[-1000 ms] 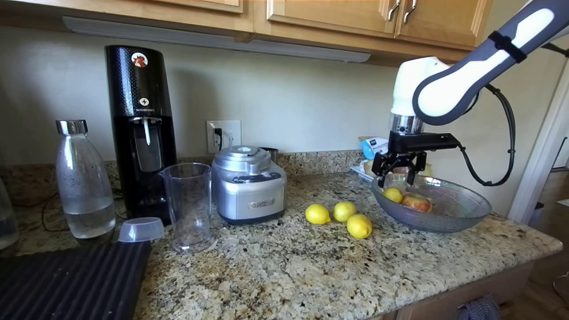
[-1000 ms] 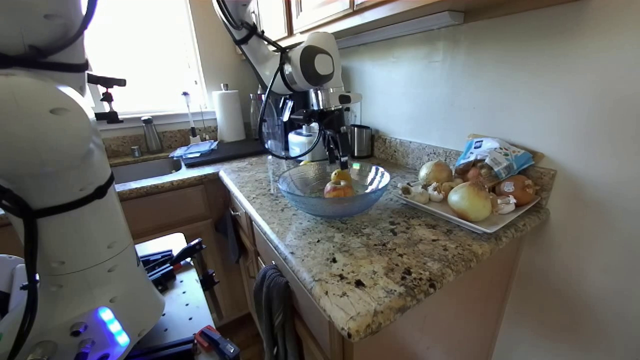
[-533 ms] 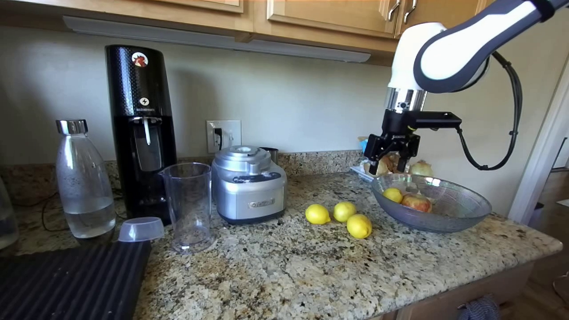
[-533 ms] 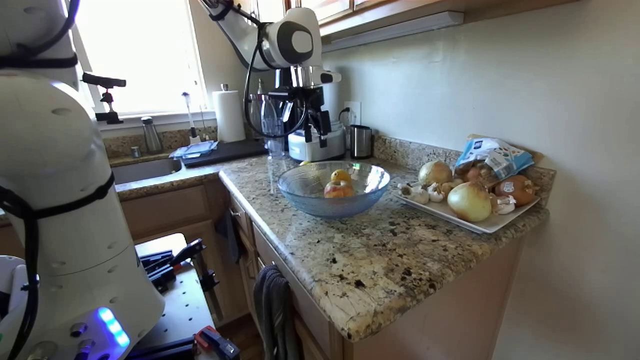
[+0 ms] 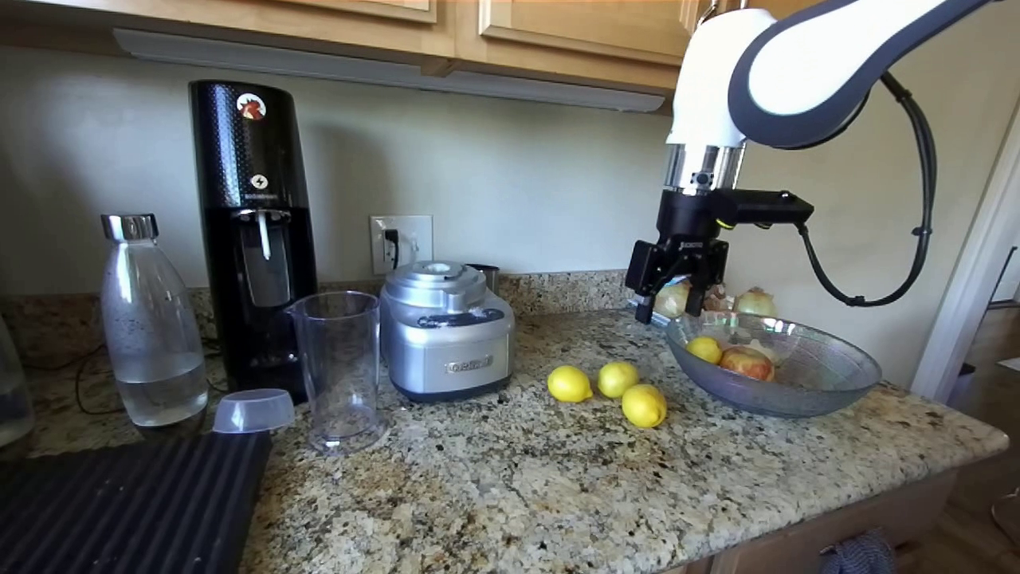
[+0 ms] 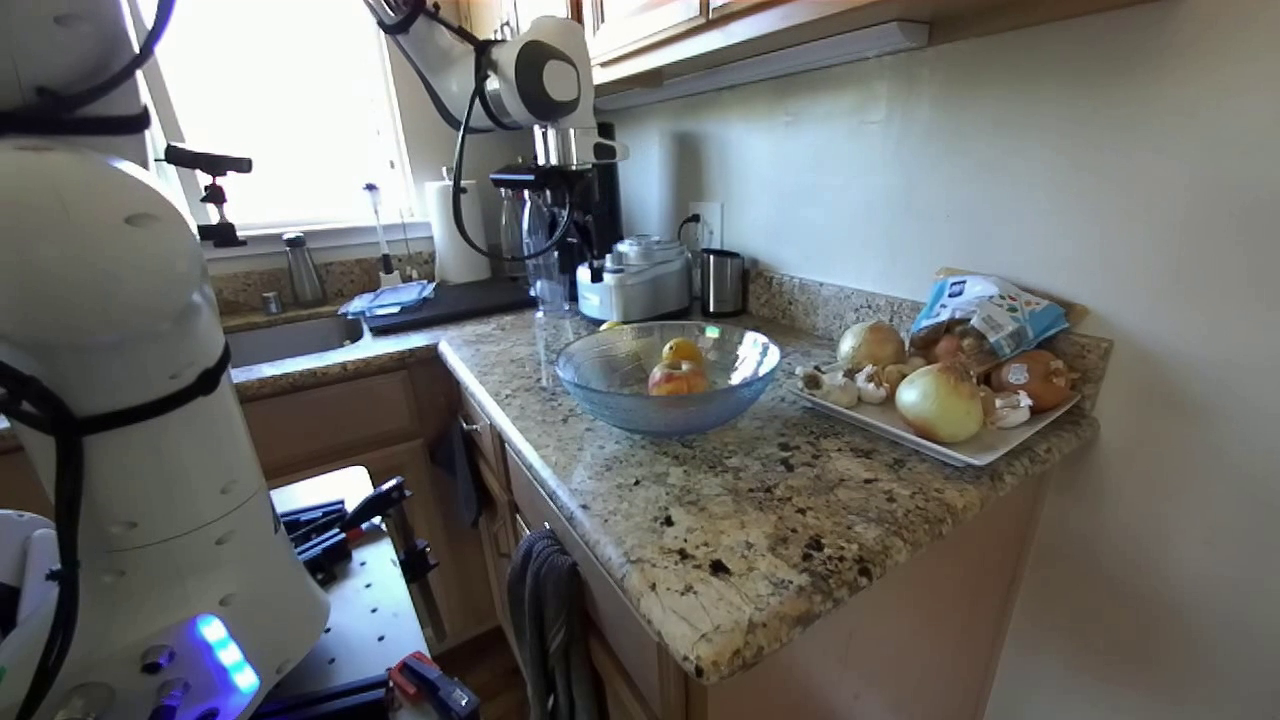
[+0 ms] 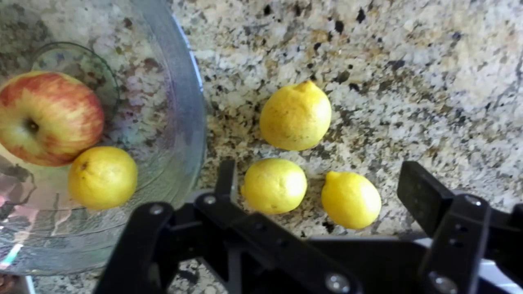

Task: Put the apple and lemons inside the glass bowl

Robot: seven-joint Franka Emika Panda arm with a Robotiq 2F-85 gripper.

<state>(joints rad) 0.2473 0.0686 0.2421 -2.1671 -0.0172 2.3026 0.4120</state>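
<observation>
Since a second ago the gripper has risen from low over the bowl and shifted sideways. Its fingers stand wide apart, holding nothing. Framed between them in the wrist view, down on the counter, are a lemon on the bowl side, its long axis running roughly finger to finger, and just beside it a slanted lemon (how far down, I cannot tell). The gripper's centre seems to line up with the gap separating that pair, so the next grasp probably needs a small shift onto one. Beyond them a third lemon points its tip away; off to the side, inside the bowl, rest the apple and a fourth lemon side by side.
</observation>
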